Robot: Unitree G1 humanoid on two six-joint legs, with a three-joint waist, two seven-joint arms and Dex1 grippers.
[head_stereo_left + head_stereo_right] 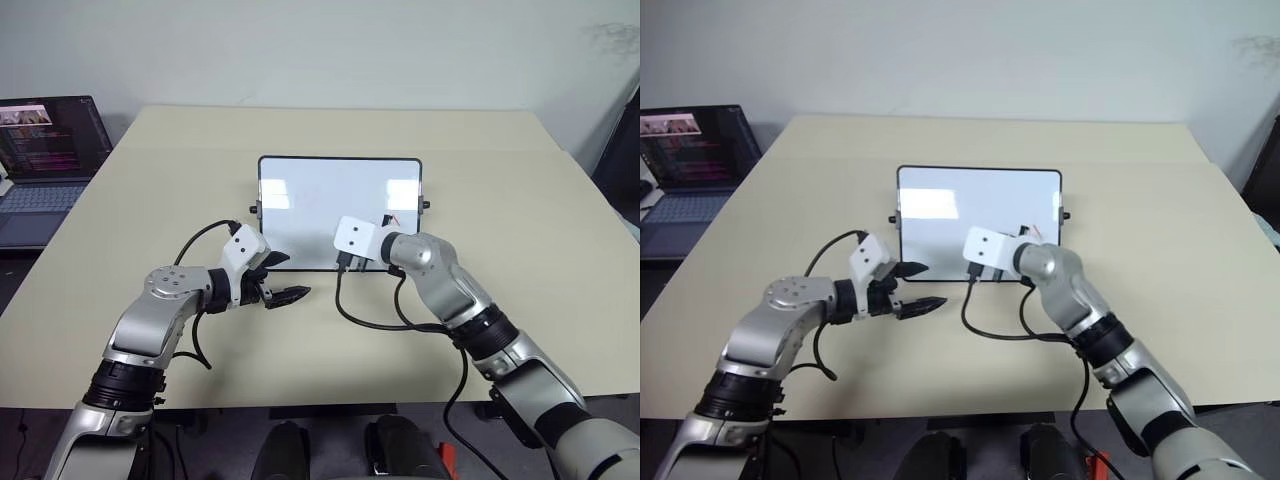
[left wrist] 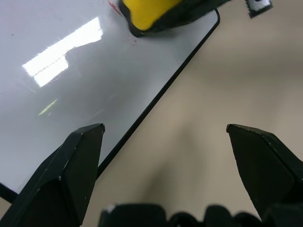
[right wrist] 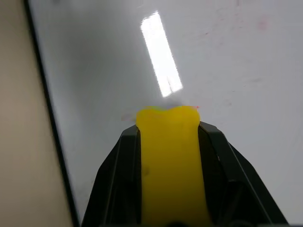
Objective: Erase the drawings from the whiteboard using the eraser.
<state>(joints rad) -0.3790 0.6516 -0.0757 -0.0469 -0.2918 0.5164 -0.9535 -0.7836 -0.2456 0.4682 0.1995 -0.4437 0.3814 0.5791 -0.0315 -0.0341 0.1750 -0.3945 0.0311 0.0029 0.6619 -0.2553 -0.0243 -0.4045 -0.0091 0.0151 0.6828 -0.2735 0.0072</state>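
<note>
No readable text, label, brand or number anywhere. Coloured lines on the laptop screen (image 1: 50,135), possibly code, too small to make out. Faint red drawings (image 1: 393,220) on the whiteboard (image 1: 320,190): scribbles, not letters.

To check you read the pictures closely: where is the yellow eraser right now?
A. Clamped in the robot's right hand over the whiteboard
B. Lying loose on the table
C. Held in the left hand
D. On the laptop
A: the eraser sits squeezed between the right hand's black fingers over the whiteboard.
</note>
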